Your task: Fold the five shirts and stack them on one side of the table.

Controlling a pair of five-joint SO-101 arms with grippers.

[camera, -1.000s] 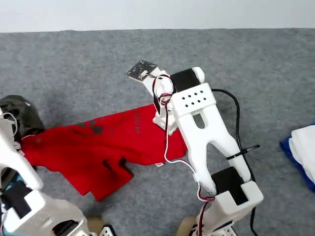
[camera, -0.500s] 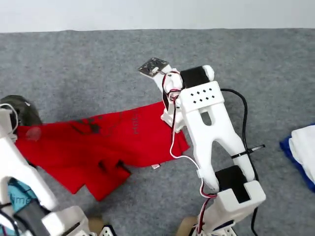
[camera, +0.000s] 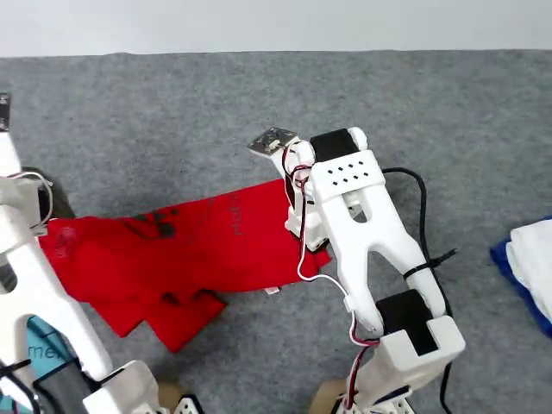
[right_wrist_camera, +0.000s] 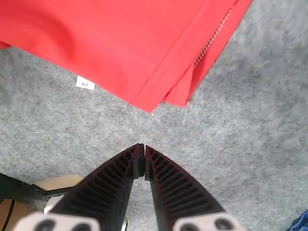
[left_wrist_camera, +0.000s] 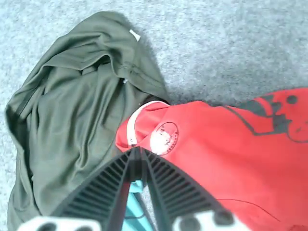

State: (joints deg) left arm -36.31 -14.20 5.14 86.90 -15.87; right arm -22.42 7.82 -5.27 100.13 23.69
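Grey felt table (camera: pixel 172 103) under everything. The red shirt (camera: pixel 198 241) lies stretched between your two grippers. Over the last second its collar end slid away from the arm bases and the loose sleeve drew in, so the cloth is flattening. Olive shirt (left_wrist_camera: pixel 72 120) is bunched just beyond the left fingertips. Folded white-on-blue pile (camera: pixel 535 259) sits well out past the right arm. Left gripper (left_wrist_camera: pixel 139 153): fingers fully closed, tips at the collar edge, but above it, holding nothing. Right gripper (right_wrist_camera: pixel 141 161): closed on nothing, hem corner just ahead of its tips. Judgement: you're spreading, folding not yet begun.
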